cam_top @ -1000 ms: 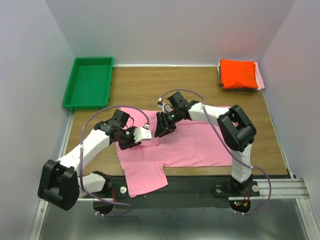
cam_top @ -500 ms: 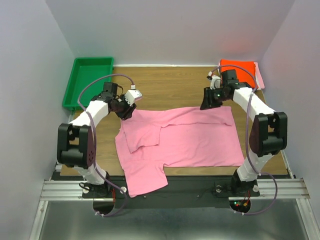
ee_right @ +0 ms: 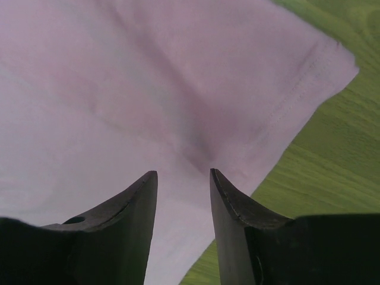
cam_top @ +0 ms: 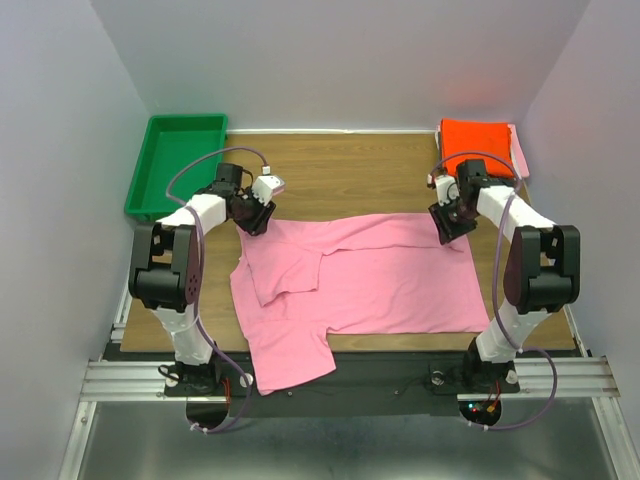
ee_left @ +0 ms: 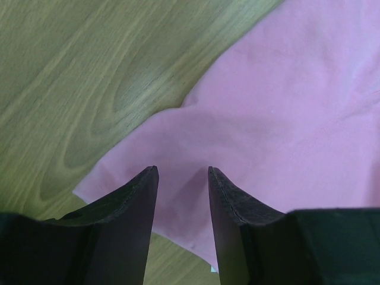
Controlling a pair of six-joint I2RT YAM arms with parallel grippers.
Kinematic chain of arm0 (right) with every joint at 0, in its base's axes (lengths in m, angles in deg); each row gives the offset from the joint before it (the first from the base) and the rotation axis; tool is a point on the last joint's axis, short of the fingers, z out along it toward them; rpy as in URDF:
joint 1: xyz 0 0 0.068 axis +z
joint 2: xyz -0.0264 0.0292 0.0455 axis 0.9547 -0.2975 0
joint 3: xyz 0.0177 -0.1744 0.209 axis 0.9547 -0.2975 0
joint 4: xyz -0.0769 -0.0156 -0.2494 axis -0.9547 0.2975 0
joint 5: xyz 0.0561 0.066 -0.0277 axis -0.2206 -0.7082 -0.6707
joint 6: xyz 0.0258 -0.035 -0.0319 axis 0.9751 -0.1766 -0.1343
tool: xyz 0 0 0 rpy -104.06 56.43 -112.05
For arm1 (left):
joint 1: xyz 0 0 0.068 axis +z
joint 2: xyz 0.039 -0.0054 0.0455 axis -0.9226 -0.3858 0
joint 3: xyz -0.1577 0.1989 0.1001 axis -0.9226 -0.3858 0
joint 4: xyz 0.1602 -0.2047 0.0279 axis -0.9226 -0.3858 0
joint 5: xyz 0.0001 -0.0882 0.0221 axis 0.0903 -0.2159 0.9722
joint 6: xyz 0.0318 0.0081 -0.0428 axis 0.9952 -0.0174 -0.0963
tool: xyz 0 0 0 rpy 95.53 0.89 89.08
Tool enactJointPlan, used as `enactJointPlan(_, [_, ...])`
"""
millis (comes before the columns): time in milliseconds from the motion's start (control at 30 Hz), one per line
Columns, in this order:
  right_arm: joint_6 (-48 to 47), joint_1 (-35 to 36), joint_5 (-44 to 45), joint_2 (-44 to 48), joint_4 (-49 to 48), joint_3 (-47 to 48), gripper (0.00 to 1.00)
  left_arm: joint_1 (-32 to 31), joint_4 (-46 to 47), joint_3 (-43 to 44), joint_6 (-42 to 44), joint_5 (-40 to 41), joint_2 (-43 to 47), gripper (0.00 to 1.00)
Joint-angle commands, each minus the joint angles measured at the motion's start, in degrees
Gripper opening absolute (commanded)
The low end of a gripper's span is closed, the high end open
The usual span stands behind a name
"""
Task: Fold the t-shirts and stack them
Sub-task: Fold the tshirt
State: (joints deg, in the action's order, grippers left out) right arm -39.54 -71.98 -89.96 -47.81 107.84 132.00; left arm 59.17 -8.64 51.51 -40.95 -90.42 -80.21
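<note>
The large bubblegum pink t-shirt (cam_top: 380, 280) lies spread on the wooden table, with one sleeve folded in at the left and a flap hanging over the near edge. My left gripper (cam_top: 253, 217) is open at the shirt's far left corner. In the left wrist view the gripper (ee_left: 183, 172) straddles pink cloth (ee_left: 285, 119). My right gripper (cam_top: 451, 224) is open at the far right corner. In the right wrist view the gripper (ee_right: 183, 173) stands over the hemmed corner (ee_right: 119, 89). A folded orange-red t-shirt (cam_top: 478, 148) tops a stack with a paler pink shirt (cam_top: 519, 152) at the back right.
A green plastic tray (cam_top: 178, 165) stands at the back left of the table. Bare wood (cam_top: 340, 170) shows beyond the pink shirt. White walls close in the left, the back and the right.
Both grippers have moved to the far corners of the pink shirt, the left from its left side to the far left, the right from its middle to the far right. The shirt now lies flatter.
</note>
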Motion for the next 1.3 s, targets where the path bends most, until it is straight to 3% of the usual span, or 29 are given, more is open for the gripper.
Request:
enactJointPlan(0, [-6.6,-1.8,6.1,2.4,-2.2,-2.7,0.47,0.2,1.6,1.8,-0.4,1.2,-0.4,0.50])
enactJointPlan(233, [-10.7,-1.9,8.5,2.2,-5.6,-5.5,0.46,0.6,1.1,1.3,0.6,2.2,-1.6,0.50])
enactJointPlan(400, [-11.2,-1.9,10.0,1.9,-8.2,-6.2,0.39,1.0,1.2,1.4,0.6,2.6,-2.1,0.50])
enactJointPlan(500, [-11.9,-1.9,10.0,1.8,-9.2,-6.7,0.33,1.2,1.1,1.9,0.6,2.8,-3.1,0.50])
enactJointPlan(667, [-13.5,-1.9,12.1,1.8,-9.5,-7.4,0.09,1.5,1.0,2.9,0.4,3.3,-4.7,0.49])
enactJointPlan(733, [-14.5,-1.9,12.8,2.2,-9.5,-7.6,0.01,1.8,0.9,3.3,0.4,3.7,-5.7,0.42])
enactJointPlan(933, [-18.3,-3.1,14.8,4.3,-9.5,-8.6,0.01,2.9,0.5,4.7,0.7,7.0,-9.0,0.13])
enactJointPlan(1100, [-19.0,-3.6,14.4,3.9,-9.4,-9.6,0.00,3.5,-0.4,5.4,0.9,6.5,-9.8,0.08])
enactJointPlan(1167, [-17.6,-3.6,12.0,3.9,-8.6,-8.9,0.14,3.5,-1.6,5.9,1.3,4.9,-9.4,0.13])
enactJointPlan(1200, [-17.1,-3.6,10.8,4.3,-7.8,-8.0,0.28,3.5,-2.0,6.0,1.5,4.3,-9.1,0.17])
enactJointPlan(1233, [-16.1,-3.6,8.0,4.7,-6.6,-7.2,0.49,3.5,-2.9,6.1,1.9,2.7,-8.0,0.27])
enactJointPlan(1267, [-15.7,-3.6,6.5,5.1,-5.9,-6.4,0.52,3.4,-3.2,6.1,2.1,2.6,-7.3,0.31])
